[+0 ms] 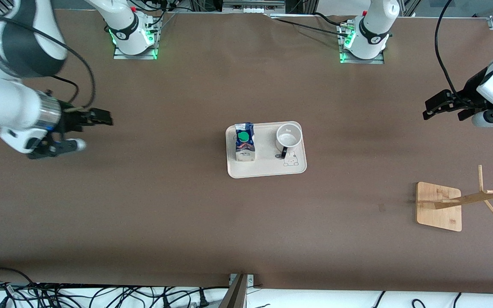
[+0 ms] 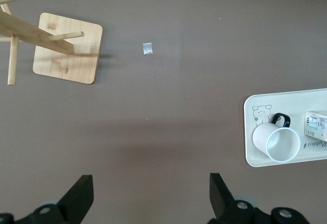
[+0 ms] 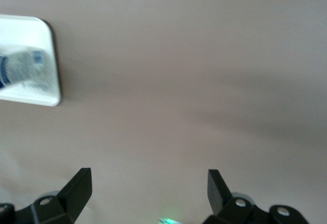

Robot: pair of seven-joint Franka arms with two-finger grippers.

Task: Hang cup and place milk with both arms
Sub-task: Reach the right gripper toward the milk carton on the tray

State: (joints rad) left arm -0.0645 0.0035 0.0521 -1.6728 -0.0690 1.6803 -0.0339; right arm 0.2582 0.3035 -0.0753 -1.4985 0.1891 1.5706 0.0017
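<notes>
You see the cup (image 1: pixel 289 136) and the milk (image 1: pixel 245 142) standing side by side on the cream tray (image 1: pixel 268 169) at mid-table, the cup toward the left arm's end. Your left gripper (image 1: pixel 437 108) hangs over bare table at its own end, fingers spread and holding nothing. Your right gripper (image 1: pixel 84 131) hangs likewise at its end, fingers spread and empty. The wooden rack (image 1: pixel 439 206) stands nearer the camera than the tray, toward the left arm's end

tray (image 1: pixel 268 171): cream, mid-table | wooden rack (image 1: pixel 439 206): toward left arm's end, nearer camera
</notes>
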